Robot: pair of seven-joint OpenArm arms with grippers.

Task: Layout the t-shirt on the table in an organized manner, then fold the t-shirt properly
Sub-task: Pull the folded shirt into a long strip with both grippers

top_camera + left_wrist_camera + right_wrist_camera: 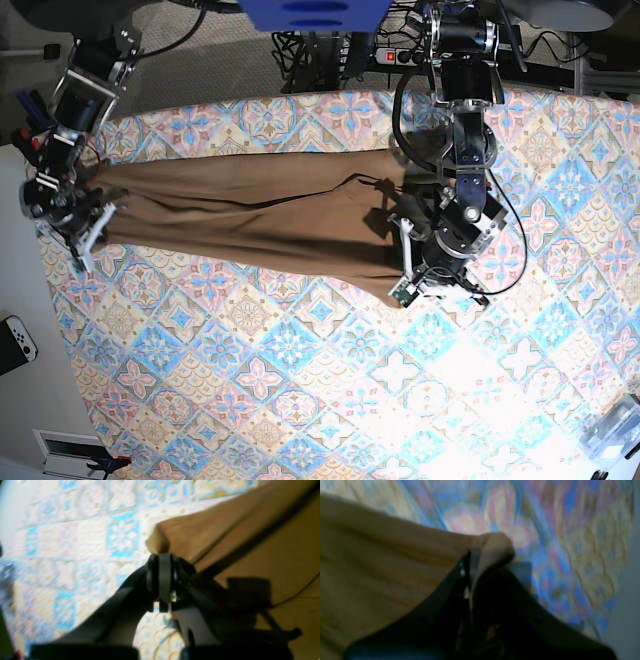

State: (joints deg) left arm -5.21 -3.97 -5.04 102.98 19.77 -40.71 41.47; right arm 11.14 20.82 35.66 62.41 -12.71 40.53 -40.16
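Now t-shirt (250,205) stretched between left hand (400,290) and right hand (85,238).

No readable text, labels or numbers anywhere, wrist views perhaps too blurred to tell

One t-shirt (250,210), one table (330,390), two tools.

Tan t-shirt (250,205) stretched across table (300,380)
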